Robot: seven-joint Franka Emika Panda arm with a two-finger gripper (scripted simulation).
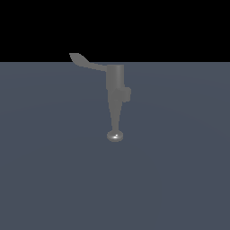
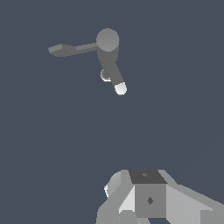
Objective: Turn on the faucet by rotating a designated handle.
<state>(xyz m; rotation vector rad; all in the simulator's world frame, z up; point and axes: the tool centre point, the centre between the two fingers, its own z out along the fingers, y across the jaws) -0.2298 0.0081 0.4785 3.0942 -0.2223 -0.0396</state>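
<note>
The small grey faucet (image 1: 115, 85) stands upright on the dark floor. Its body tapers downward to a shiny rounded foot (image 1: 115, 135), and a short spout (image 1: 127, 94) sits on its side. The handle (image 1: 85, 62), a thin curved lever with a paddle end, sticks out from the body top toward the exterior view's left. In the wrist view I see the faucet (image 2: 107, 41) from above, with the handle (image 2: 65, 49) and the spout tip (image 2: 120, 89). My gripper (image 2: 146, 186) shows only partly at the picture's edge, well apart from the faucet. I cannot tell how its jaws stand. The arm is out of the exterior view.
A flat dark grey-blue floor (image 1: 179, 179) lies all around the faucet. A black background sits above the horizon. No other objects show.
</note>
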